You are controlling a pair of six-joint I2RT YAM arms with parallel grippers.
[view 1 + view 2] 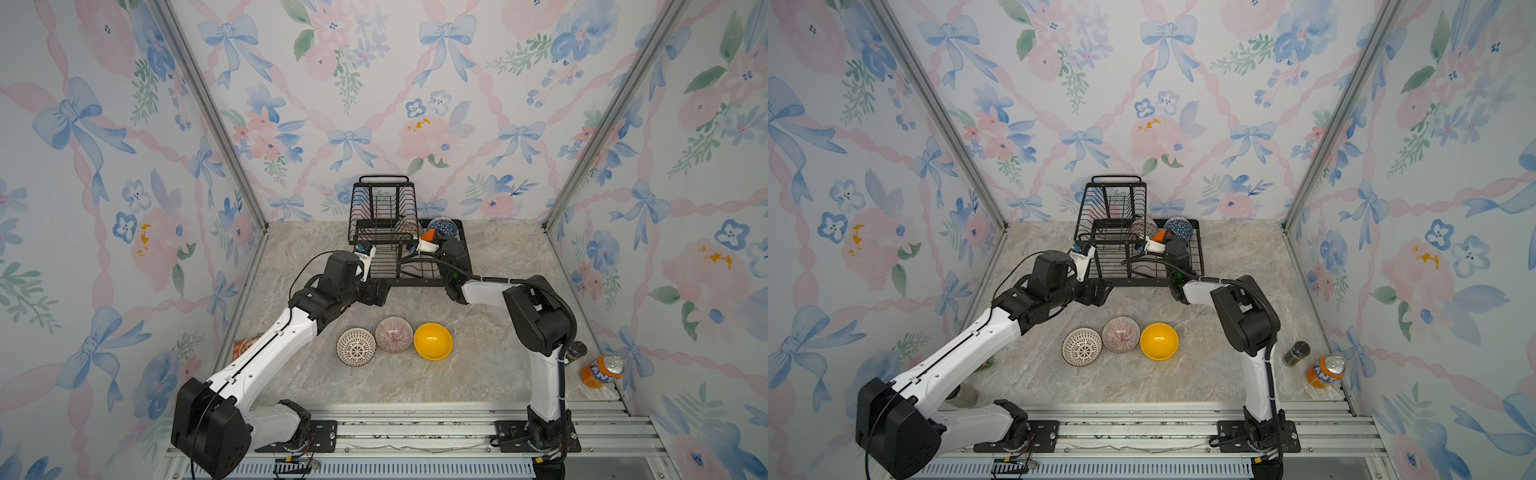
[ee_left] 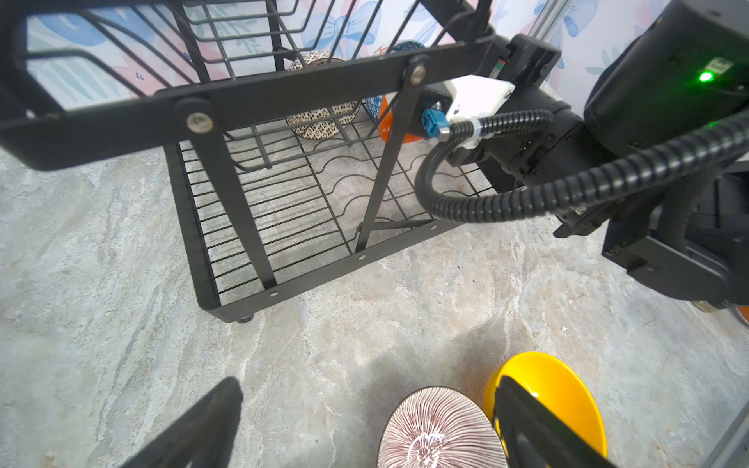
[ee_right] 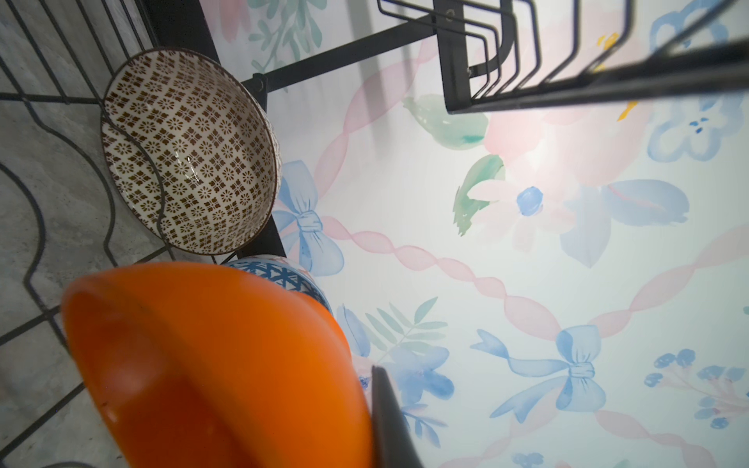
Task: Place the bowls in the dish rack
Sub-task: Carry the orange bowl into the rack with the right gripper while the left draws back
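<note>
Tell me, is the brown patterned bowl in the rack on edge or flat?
On edge: the brown patterned bowl stands tipped in the dish rack, opening sideways.

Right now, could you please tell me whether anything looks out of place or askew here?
Nothing looks spilled or damaged. An orange soda can and a small dark jar sit by the right wall, unrelated to this job. The orange bowl is tilted only because the right pincer holds its rim at the dish rack.

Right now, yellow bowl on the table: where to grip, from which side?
Likely the rim of the yellow bowl, from above, on the side away from the striped bowl: it sits upright, mouth up, with that neighbour close beside it.
</note>
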